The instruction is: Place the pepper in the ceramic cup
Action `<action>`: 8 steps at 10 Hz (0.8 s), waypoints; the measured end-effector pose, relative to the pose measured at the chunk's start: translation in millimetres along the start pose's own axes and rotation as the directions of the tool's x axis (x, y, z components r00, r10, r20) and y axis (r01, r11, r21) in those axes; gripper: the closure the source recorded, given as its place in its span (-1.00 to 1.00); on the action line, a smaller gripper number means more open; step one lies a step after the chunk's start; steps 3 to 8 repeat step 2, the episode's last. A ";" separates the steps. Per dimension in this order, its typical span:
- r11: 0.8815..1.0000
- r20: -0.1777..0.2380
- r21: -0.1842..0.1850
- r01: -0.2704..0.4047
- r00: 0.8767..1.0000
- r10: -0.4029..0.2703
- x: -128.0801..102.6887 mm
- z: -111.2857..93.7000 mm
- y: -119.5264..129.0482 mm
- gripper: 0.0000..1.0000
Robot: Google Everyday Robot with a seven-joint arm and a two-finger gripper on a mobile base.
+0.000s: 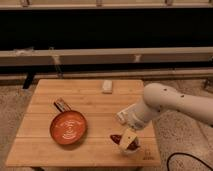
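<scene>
Wooden slatted table (45, 145), set before a dark wall with pale horizontal rails, carried the scene. My pincer (128, 140) hung at the table's near right corner, directly over the small white round ceramic cup (131, 146), which it largely hid. Whether its fingers stood apart or together, I could not tell. The slender dark red pepper (116, 138) projected leftward at the cup's rim, seemingly partly outside it. The large round orange-red pan with white swirls (68, 127) lay well apart to the left; a small white block (107, 86) rested near the far edge. My judgement: a release with the pepper across the rim could tip it onto the table, or nudge the cup off the nearby edge.
</scene>
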 end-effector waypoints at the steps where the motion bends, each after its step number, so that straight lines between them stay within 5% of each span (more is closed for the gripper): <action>1: 1.000 -0.003 0.003 0.001 1.000 -0.001 -4.6 4.7 -1.8 -0.96; 8: 1.000 -0.005 0.004 0.002 1.000 -0.002 -8.3 8.8 -3.1 -0.96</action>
